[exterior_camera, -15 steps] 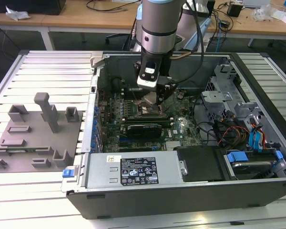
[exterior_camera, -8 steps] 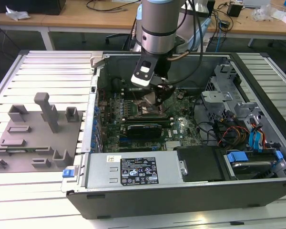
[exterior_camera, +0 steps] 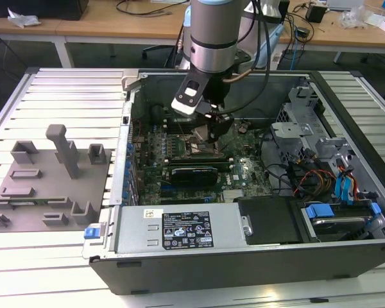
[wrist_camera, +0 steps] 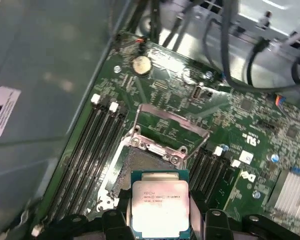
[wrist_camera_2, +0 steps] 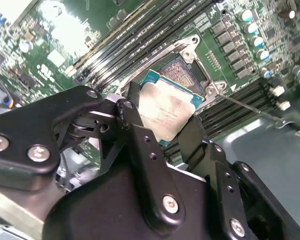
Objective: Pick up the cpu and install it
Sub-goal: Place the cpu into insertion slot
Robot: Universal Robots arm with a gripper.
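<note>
Gripper (wrist_camera_2: 165, 114): 2 black fingers (wrist_camera_2: 137, 125) clamped on opposite edges of cpu (wrist_camera: 160, 207), chip held flat. Open socket (wrist_camera: 140, 167) lies just beyond fingertips and lower. Cpu overlaps only its nearest edge. Load plate (wrist_camera: 172, 122) stands up.

Pale wooden desks (exterior_camera: 115, 29) run along the far side, with dark floor (exterior_camera: 115, 54) beneath them. A slotted aluminium table (exterior_camera: 58, 96) spans the near ground.

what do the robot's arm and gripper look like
The arm is a silver-grey cylinder with a pale blue band and black cables beside it. A white-topped block sits at the wrist. The gripper is matte black, with flat jointed fingers fastened by silver screws.
</note>
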